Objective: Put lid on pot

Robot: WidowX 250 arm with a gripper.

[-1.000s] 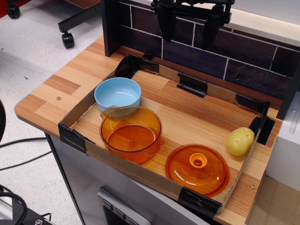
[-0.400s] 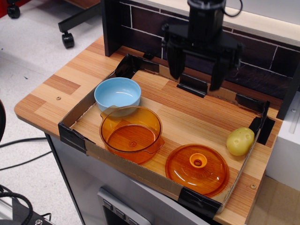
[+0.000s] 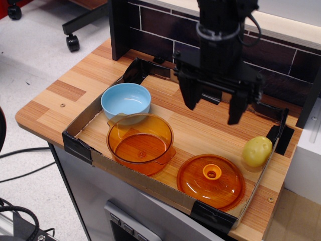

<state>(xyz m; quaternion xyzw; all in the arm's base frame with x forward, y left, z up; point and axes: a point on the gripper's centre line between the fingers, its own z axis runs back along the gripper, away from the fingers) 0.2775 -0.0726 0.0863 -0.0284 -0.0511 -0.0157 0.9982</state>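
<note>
The lid (image 3: pixel 211 181), a translucent orange disc with a small orange ring knob, lies flat at the front right of the cardboard tray. The pot (image 3: pixel 140 143), deep translucent orange and empty, stands at the front left of the tray, touching the blue bowl behind it. My gripper (image 3: pixel 213 111) hangs open and empty above the tray's middle, its two black fingers spread wide, up and behind the lid and to the right of the pot.
A light-blue bowl (image 3: pixel 126 102) sits behind the pot. A yellow potato-like toy (image 3: pixel 257 150) lies at the tray's right side. The low cardboard tray wall (image 3: pixel 150 185) has black taped corners. A dark brick-pattern wall (image 3: pixel 281 65) stands behind.
The gripper has come down and forward from the back wall toward the tray's middle, staying open. The lid, pot, bowl and potato have not moved.
</note>
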